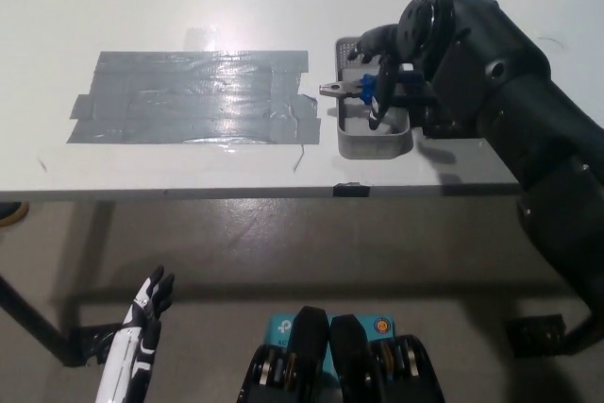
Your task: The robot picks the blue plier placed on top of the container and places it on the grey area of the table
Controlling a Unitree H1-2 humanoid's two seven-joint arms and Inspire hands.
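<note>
The blue plier (pixel 351 89) is seen lying across the top of the grey container (pixel 372 139), its metal jaws pointing toward nine o'clock and reaching past the container's left rim. The container stands on the white desk (pixel 189 7), just beside the grey area (pixel 193 96) of tape, at three o'clock from it. The black right hand (pixel 389 73) is placed over the container, its fingers (pixel 381 92) reaching down beside the plier's blue handles; the hand is open and not gripping them. The grey area is seen bare and shiny. The white left hand (pixel 146 313) is held low at about seven o'clock, below the desk edge, with its fingers spread and nothing held.
</note>
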